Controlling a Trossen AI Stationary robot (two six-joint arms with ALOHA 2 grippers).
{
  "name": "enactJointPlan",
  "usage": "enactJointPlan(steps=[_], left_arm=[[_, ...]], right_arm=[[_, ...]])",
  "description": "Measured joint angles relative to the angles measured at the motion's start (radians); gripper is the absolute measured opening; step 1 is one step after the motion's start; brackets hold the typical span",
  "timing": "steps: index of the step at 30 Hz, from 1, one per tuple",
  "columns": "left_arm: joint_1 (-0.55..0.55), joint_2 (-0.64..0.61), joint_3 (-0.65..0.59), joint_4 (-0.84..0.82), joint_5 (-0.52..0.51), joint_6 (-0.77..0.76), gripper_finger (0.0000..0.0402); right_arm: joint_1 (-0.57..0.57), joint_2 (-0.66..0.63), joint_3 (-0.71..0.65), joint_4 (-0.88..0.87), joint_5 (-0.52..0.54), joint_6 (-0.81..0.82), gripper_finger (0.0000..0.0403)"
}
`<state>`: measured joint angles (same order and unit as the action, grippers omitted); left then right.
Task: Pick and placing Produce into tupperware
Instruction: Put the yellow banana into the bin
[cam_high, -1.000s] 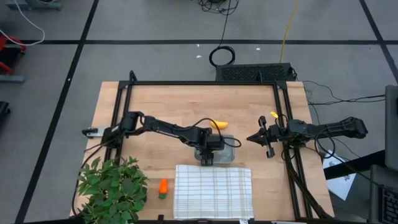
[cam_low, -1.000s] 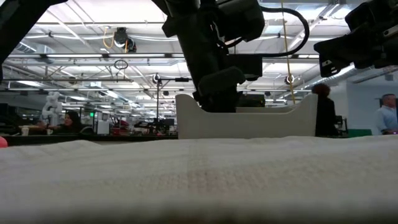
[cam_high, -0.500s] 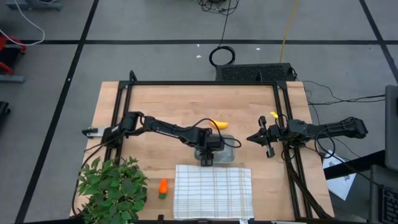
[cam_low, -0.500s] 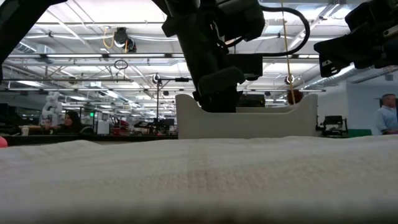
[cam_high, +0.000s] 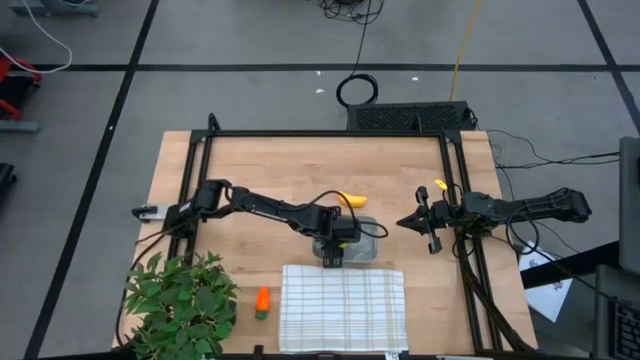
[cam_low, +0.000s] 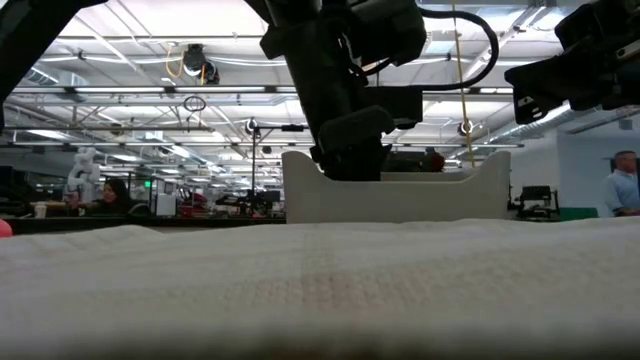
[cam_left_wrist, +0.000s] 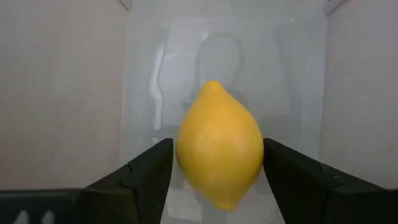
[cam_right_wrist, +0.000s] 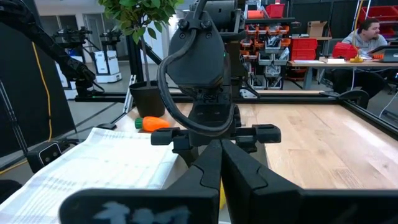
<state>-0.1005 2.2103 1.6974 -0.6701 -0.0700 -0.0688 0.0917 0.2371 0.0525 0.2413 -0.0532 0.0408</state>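
Lemon — betw. left gripper fingers, over tupperware | right gripper closed — idle

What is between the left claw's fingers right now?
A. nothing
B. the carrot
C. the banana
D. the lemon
D: the left wrist view shows the yellow lemon between the left claw's two dark fingers, over the tupperware; the carrot lies by the cloth.
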Motion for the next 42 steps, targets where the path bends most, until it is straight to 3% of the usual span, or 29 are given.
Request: enactJointPlan(steps=[22, 25, 33, 39, 42], left_arm=[[-0.019, -0.140, 0.002, -0.062, -0.038, 0.017, 0.0238], [-0.030, -0.160, 0.002, -0.061, -0.045, 0.050, 0.0200], [-0.034, -0.178, 0.000, -0.083, -0.025, 0.060, 0.0013], [-0.033, -0.198, 0.000, -0.111, -0.043, 0.075, 0.0017], [-0.035, -0.242, 0.000, -0.167, -0.127, 0.074, 0.0003]], right_arm=[[0.000, 0.001, 0.000, -0.007, 0.000, 0.000, 0.0000], [0.000, 0.002, 0.000, -0.008, 0.000, 0.000, 0.0000], [0.000, 0.002, 0.000, -0.008, 0.000, 0.000, 0.0000], [0.000, 0.002, 0.000, -0.008, 0.000, 0.000, 0.0000], [0.000, 0.002, 0.000, -0.008, 0.000, 0.000, 0.0000]])
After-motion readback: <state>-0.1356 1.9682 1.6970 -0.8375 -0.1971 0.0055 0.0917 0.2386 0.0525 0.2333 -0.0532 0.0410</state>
